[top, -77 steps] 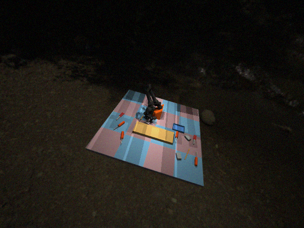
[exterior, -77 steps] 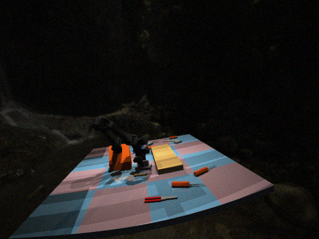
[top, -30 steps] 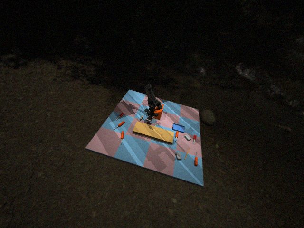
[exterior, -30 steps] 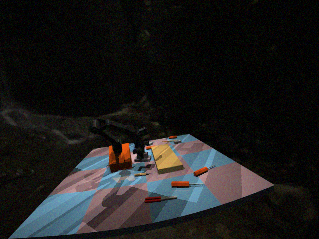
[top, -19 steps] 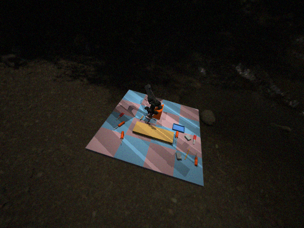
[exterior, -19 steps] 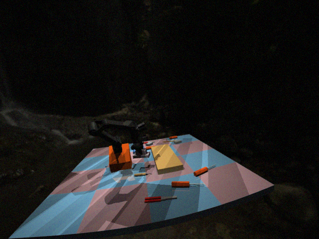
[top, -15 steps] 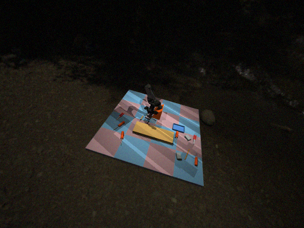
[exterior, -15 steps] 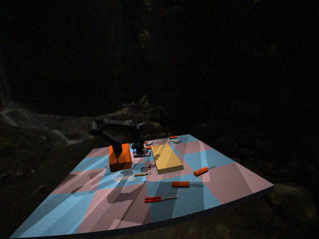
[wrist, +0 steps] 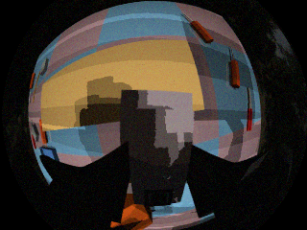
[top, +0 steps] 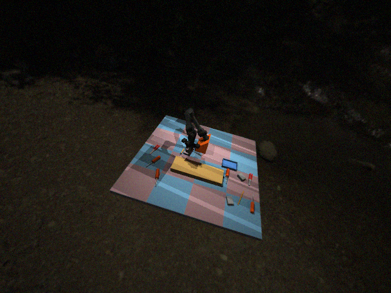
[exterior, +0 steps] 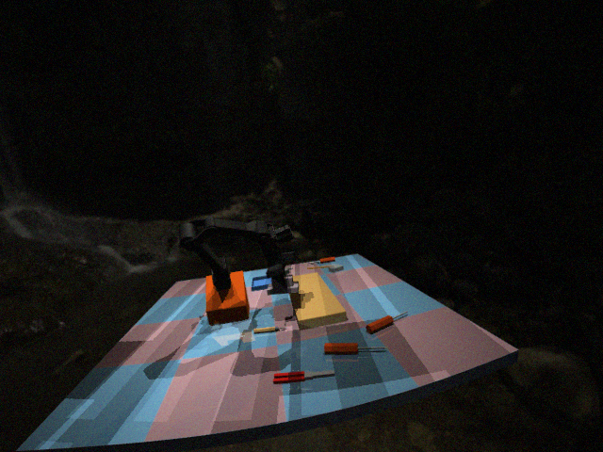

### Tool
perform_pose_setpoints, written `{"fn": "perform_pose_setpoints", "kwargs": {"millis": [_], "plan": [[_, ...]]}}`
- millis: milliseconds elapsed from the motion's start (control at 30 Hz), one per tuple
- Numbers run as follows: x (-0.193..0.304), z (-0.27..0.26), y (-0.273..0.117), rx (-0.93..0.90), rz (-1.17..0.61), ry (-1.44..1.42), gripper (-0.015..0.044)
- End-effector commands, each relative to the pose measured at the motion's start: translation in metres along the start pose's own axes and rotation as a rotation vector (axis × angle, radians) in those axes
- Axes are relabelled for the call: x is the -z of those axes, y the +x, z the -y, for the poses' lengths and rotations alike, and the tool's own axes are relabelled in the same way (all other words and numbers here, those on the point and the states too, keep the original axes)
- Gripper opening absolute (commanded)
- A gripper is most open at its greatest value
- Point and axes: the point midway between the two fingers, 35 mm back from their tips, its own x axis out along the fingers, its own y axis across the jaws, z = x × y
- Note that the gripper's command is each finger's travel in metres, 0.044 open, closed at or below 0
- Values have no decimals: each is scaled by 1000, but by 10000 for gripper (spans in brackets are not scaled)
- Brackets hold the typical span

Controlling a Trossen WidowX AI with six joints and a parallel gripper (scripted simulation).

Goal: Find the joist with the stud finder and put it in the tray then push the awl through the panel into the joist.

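My gripper (top: pixel 188 151) (exterior: pixel 282 285) (wrist: pixel 156 145) is shut on the stud finder (wrist: pixel 158 120), a grey block that fills the middle of the wrist view. It is held in the air near the robot-side long edge of the yellow floor panel (top: pixel 198 171) (exterior: pixel 320 299) (wrist: pixel 120 62), and a shadow falls on the panel. The awl (top: pixel 182 151) (exterior: pixel 265 330), with a tan-yellow handle, lies on the table beside the panel's end. The blue tray (top: pixel 229 164) (exterior: pixel 261 282) (wrist: pixel 48 153) stands near the panel's other end. The joist is hidden; no hole can be made out.
The orange base block (top: pixel 203 144) (exterior: pixel 227 306) stands behind the gripper. An orange-handled tool (top: pixel 227 173) lies between panel and tray. Grey blocks (top: pixel 241 177) (top: pixel 230 200), a pencil-like stick (top: pixel 241 198) and several red or orange-handled tools (top: pixel 157 174) (exterior: pixel 340 347) lie around.
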Motion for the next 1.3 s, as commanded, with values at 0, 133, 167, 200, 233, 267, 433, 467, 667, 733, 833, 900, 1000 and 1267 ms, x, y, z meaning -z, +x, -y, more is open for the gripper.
{"fn": "perform_pose_setpoints", "kwargs": {"millis": [0, 133, 167, 200, 233, 267, 433, 467, 667, 733, 833, 900, 1000, 1267], "plan": [[-21, 5, 2, -13, 5, -23, 0], [-39, 10, 5, -19, 7, -47, 0], [-44, 11, 6, -21, 8, -53, 0], [-48, 13, 7, -22, 9, -60, 0], [-53, 14, 8, -23, 9, -66, 0], [-57, 16, 9, -25, 10, -72, 0], [-79, 24, 15, -30, 16, -103, 0], [-83, 25, 17, -31, 17, -109, 0], [-108, 36, 27, -34, 26, -147, 0], [-112, 38, 29, -35, 27, -154, 0], [-114, 39, 30, -35, 28, -156, 0], [-113, 39, 32, -35, 28, -156, 0], [-113, 39, 37, -35, 28, -156, 0], [-109, 39, 54, -35, 27, -156, 0]]}}
